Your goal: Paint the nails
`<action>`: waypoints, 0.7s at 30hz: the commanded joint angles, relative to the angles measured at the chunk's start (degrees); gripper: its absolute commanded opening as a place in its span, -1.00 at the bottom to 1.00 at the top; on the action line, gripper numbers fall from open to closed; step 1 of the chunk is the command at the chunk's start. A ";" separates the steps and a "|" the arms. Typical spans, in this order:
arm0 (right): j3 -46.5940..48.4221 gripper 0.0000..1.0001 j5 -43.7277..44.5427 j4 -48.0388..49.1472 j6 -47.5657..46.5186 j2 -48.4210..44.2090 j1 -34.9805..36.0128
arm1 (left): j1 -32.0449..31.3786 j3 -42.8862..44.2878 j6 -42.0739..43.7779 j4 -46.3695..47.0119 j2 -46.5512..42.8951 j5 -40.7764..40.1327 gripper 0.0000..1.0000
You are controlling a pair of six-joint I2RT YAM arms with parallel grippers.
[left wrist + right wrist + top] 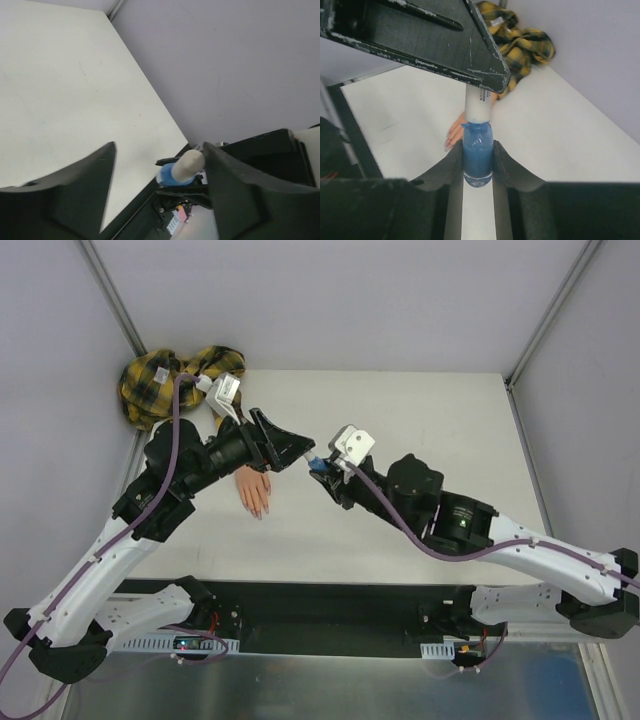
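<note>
Above the middle of the table (420,420), the right gripper (478,150) is clamped on a small blue bottle (477,162), whose white cap (477,102) points toward the left gripper (160,146); the left jaws stand spread with the cap between them, close beside one finger; the nails (258,510) tip the mannequin hand (250,488), which lies flat on the table just beneath the left gripper; its plaid sleeve (160,380) is bunched in the far left corner.
</note>
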 commanded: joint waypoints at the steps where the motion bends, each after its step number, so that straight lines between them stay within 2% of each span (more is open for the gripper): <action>1: -1.25 -1.00 -18.99 1.97 9.59 -5.30 -5.51 | 0.53 0.40 2.60 -0.26 -3.15 1.42 0.69; 4: -3.71 -0.99 -30.15 1.89 13.12 -7.24 -9.74 | 1.58 0.40 4.09 -0.27 -4.74 5.09 0.82; 10: -4.95 -1.00 -48.88 1.27 19.54 -7.69 -15.90 | 2.64 5.22 6.91 -3.58 -1.51 21.16 0.80; 14: -5.13 -1.00 -52.35 1.18 20.86 -7.95 -17.75 | 3.08 11.11 8.41 -9.22 2.20 26.98 0.60; 17: -4.69 -1.00 -52.97 1.18 21.22 -7.78 -18.37 | 3.08 12.08 8.32 -10.19 3.43 29.09 0.51; 21: -4.25 -1.00 -52.01 1.27 21.31 -7.60 -18.37 | 3.08 12.44 8.23 -10.37 4.13 31.03 0.25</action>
